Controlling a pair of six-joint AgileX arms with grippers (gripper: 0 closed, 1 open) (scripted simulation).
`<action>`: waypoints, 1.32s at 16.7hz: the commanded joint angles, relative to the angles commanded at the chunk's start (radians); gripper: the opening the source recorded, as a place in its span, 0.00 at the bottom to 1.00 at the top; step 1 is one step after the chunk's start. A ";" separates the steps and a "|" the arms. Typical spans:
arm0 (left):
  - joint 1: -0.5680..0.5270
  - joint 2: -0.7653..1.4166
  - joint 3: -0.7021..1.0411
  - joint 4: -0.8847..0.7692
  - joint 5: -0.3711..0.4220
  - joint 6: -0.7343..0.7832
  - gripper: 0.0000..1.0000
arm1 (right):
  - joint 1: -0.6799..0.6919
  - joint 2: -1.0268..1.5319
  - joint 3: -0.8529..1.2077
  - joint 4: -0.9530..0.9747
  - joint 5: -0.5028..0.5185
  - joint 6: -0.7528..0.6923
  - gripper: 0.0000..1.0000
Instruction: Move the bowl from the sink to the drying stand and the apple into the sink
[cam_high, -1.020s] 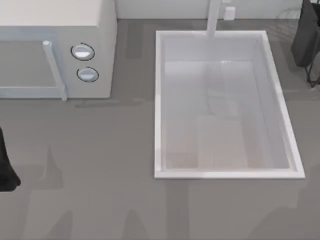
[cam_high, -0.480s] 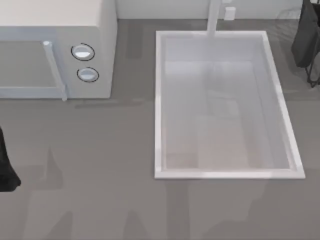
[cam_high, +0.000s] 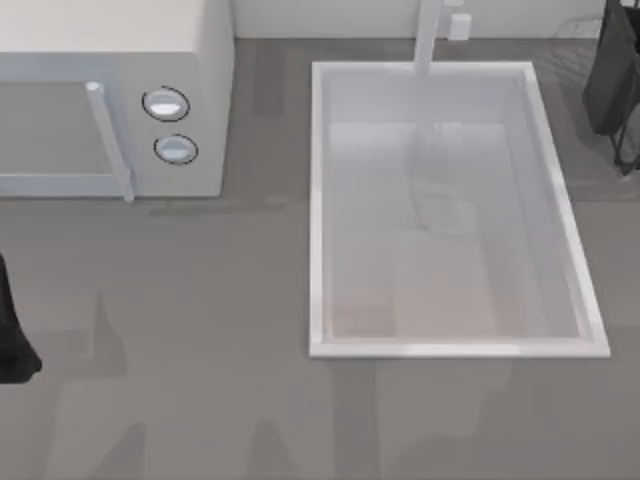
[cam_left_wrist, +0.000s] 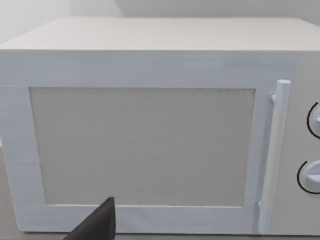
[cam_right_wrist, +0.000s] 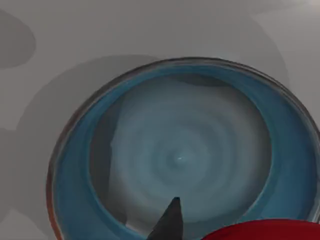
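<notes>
Under the right wrist: the right gripper (cam_right_wrist: 170, 222) shows as one dark tip over the near inner wall of the bowl; whether it is released, clenched or grasping anything cannot be told.
Bowl (cam_right_wrist: 180, 155): deep blue, glossy inside, with a thin reddish-brown rim, seen from straight above. It sits upright on a plain grey surface with soft shadows around it.
Apple (cam_right_wrist: 260, 231): a bright red curved edge just beside the dark tip, overlapping the bowl's near rim. Whether it touches the bowl or the gripper cannot be told.
Right arm (cam_high: 612, 70): out of the top view.
Drying stand (cam_high: 628, 158): a black bulk with thin dark wires just below it, at the right edge and close to the sink's right rim.
Sink (cam_high: 318, 210): a large white rectangular basin right of centre, with a raised rim and a pale faucet post (cam_high: 428, 40) at its far side.
Left gripper (cam_left_wrist: 97, 225): a dark wedge low in the left wrist view, facing the microwave's door. Its grip state cannot be told.
Left arm (cam_high: 12, 335): black, parked at the table's left edge.
Microwave (cam_high: 200, 110): white, at the far left, with two round knobs (cam_high: 166, 104) facing the sink side and a bar handle (cam_left_wrist: 274, 155) beside its door.
</notes>
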 joint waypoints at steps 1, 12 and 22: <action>0.000 0.000 0.000 0.000 0.000 0.000 1.00 | 0.023 0.006 -0.002 0.040 0.016 0.009 0.00; 0.000 0.000 0.000 0.000 0.000 0.000 1.00 | 0.518 0.112 -0.168 1.010 0.355 0.185 0.00; 0.000 0.000 0.000 0.000 0.000 0.000 1.00 | 0.978 0.090 -0.387 1.876 0.619 0.359 0.00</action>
